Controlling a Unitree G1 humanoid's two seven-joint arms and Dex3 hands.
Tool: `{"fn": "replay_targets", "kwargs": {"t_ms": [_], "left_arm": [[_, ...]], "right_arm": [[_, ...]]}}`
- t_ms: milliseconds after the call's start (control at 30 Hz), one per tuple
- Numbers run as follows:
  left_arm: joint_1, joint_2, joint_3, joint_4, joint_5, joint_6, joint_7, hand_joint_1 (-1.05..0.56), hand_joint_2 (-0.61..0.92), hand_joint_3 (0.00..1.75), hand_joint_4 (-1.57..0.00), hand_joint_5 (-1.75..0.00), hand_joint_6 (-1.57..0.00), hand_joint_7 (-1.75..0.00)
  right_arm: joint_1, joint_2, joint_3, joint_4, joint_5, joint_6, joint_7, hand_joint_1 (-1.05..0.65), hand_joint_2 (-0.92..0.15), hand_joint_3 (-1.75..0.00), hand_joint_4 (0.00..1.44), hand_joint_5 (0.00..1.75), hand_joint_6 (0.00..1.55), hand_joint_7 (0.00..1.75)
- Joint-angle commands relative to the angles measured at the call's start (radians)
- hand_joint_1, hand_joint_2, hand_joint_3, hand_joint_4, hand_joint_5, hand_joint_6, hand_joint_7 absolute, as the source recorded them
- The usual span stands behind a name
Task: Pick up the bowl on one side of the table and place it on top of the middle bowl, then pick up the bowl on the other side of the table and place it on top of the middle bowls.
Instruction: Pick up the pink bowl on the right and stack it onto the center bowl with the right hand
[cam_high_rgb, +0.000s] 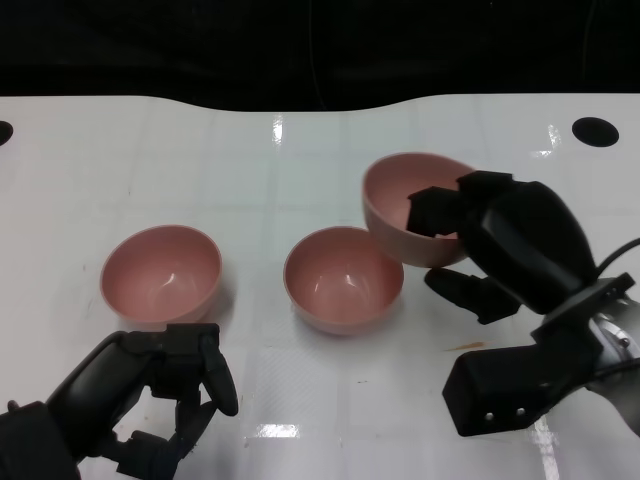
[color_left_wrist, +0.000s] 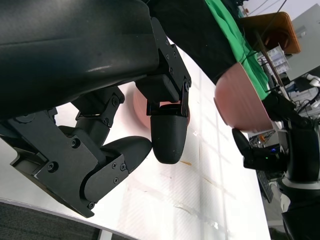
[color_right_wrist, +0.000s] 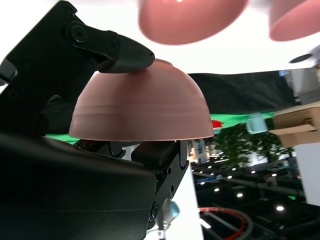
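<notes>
Three pink bowls are in the head view. The left bowl (cam_high_rgb: 160, 272) and the middle bowl (cam_high_rgb: 343, 277) stand upright on the white table (cam_high_rgb: 300, 160). My right hand (cam_high_rgb: 500, 245) holds the third bowl (cam_high_rgb: 405, 205) lifted and tilted, just right of and behind the middle bowl, with fingers inside its rim and a thumb below. The right wrist view shows that bowl (color_right_wrist: 142, 105) gripped from both sides. My left hand (cam_high_rgb: 165, 395) hangs near the table's front, below the left bowl, fingers curled and empty. The lifted bowl (color_left_wrist: 242, 102) also shows in the left wrist view.
Two dark round holes (cam_high_rgb: 595, 130) sit near the table's far corners. A black backdrop lies beyond the far edge. A small brown mark (cam_high_rgb: 470, 346) is on the table near my right forearm.
</notes>
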Motion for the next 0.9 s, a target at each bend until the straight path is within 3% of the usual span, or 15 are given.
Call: {"fn": "replay_targets", "kwargs": {"t_ms": [33, 300, 500, 833, 867, 900], "left_arm": [[-0.002, 0.009, 0.003, -0.006, 0.001, 0.008, 0.001, -0.17, 0.35, 1.41, -0.90, -1.70, -0.85, -1.45], [-0.002, 0.008, 0.002, -0.003, 0.004, 0.003, 0.003, -0.15, 0.34, 1.44, -0.90, -1.72, -0.84, -1.46], [-0.003, 0.007, -0.001, 0.007, 0.005, -0.011, 0.000, -0.15, 0.34, 1.43, -0.89, -1.72, -0.84, -1.46], [0.004, 0.005, -0.005, -0.007, 0.002, -0.002, -0.001, -0.16, 0.36, 1.41, -0.90, -1.70, -0.85, -1.44], [0.004, 0.005, -0.005, -0.006, 0.003, -0.004, 0.001, -0.16, 0.35, 1.42, -0.91, -1.70, -0.85, -1.44], [0.003, 0.004, -0.005, -0.004, 0.005, -0.008, 0.001, -0.16, 0.35, 1.42, -0.91, -1.70, -0.85, -1.44]], "right_arm": [[-0.039, 0.024, 0.000, -0.011, 0.012, 0.000, 0.032, -0.25, -0.33, -1.38, 1.01, 1.75, 0.82, 1.66], [-0.109, 0.098, 0.057, 0.096, -0.018, -0.011, 0.051, -0.23, -0.31, -1.40, 0.98, 1.75, 0.79, 1.72], [-0.166, 0.143, 0.100, 0.239, -0.058, -0.040, -0.014, -0.24, -0.28, -1.39, 1.02, 1.75, 0.80, 1.75], [-0.235, 0.177, 0.163, 0.419, -0.103, -0.017, -0.035, -0.18, -0.30, -1.12, 0.96, 1.75, 0.73, 1.74], [-0.238, 0.177, 0.167, 0.428, -0.105, -0.013, -0.034, -0.18, -0.36, -0.98, 0.94, 1.75, 0.79, 1.50], [-0.241, 0.176, 0.169, 0.437, -0.103, -0.010, -0.020, -0.18, -0.38, -0.93, 0.93, 1.75, 0.81, 1.43]]}}
